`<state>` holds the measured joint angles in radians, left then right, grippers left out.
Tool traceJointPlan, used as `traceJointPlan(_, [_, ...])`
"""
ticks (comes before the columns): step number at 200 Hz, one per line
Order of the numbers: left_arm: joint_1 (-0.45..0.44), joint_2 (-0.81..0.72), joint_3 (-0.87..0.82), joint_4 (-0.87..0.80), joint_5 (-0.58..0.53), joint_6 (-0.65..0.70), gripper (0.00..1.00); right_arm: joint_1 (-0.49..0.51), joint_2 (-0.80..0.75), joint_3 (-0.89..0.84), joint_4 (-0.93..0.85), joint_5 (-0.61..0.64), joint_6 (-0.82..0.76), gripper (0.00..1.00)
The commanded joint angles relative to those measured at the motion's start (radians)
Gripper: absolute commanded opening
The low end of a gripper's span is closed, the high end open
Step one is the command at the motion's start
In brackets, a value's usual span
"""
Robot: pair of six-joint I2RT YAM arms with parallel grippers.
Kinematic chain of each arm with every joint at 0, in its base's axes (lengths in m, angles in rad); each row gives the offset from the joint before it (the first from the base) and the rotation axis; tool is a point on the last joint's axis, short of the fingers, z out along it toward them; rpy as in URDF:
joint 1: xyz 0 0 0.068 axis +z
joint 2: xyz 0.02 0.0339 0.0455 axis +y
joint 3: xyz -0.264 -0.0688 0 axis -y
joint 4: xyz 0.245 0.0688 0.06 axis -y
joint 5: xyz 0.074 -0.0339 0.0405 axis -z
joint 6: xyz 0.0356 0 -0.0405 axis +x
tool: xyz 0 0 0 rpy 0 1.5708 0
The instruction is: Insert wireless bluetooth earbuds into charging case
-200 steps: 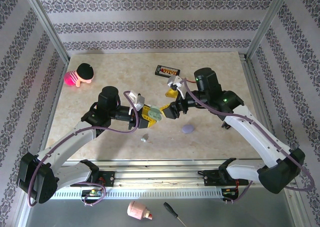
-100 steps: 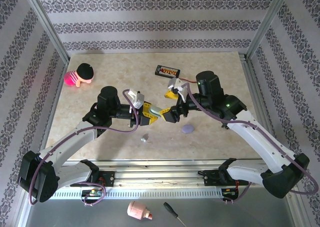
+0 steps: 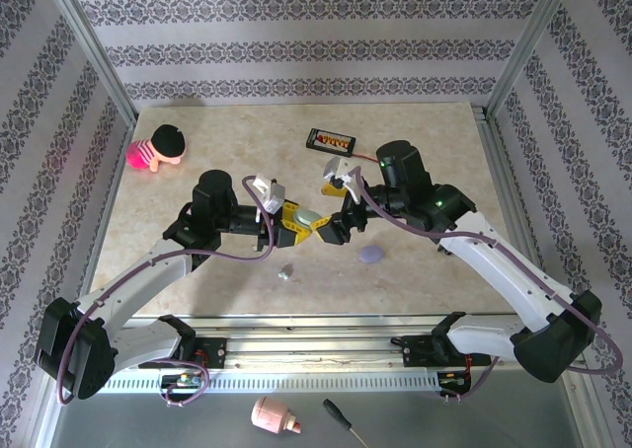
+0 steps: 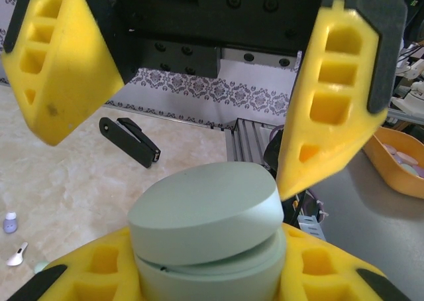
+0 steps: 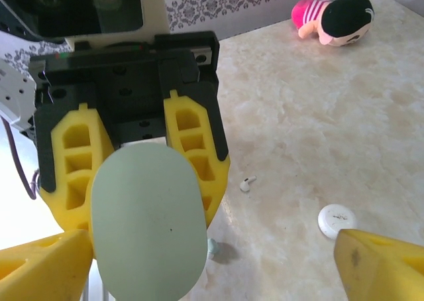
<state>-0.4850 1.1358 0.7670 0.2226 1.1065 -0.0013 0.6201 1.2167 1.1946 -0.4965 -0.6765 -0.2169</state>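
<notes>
The right gripper (image 3: 331, 229), released and empty, faces the left gripper (image 3: 294, 223) tip to tip. Its spread fingers (image 4: 331, 95) straddle the lid of the mint-green charging case (image 4: 205, 215), which the left gripper clamps at the base. The lid sits slightly ajar. A whitish earbud (image 5: 246, 183) lies loose on the table (image 5: 344, 115), below and beyond the case. The free right arm looks the likelier one to fetch it.

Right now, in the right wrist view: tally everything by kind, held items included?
Earbuds: 2 (white earbud, mint earbud)
Cases: 2 (held mint case, white round case)
Plush doll: 1
Total: 5
</notes>
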Motion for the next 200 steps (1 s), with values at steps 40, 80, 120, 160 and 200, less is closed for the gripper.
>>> traceJointPlan(40, [-0.015,-0.005,0.034,0.033,0.025,-0.007,0.21,0.002,0.013,0.001,0.001,0.029,-0.025,0.94])
traceJointPlan(80, [-0.015,-0.008,0.028,0.020,0.032,0.003,0.21,-0.042,-0.015,-0.020,0.050,0.005,0.027,0.83])
traceJointPlan(120, [-0.015,-0.005,0.027,0.014,0.035,0.010,0.21,-0.045,-0.011,-0.027,0.065,-0.011,0.037,0.77])
traceJointPlan(160, [-0.015,-0.007,0.026,0.017,0.042,0.003,0.21,-0.063,-0.015,-0.042,0.101,-0.006,0.070,0.62])
traceJointPlan(200, [-0.015,-0.005,0.030,0.032,0.047,-0.005,0.21,-0.059,0.001,-0.042,0.119,-0.083,0.074,0.38])
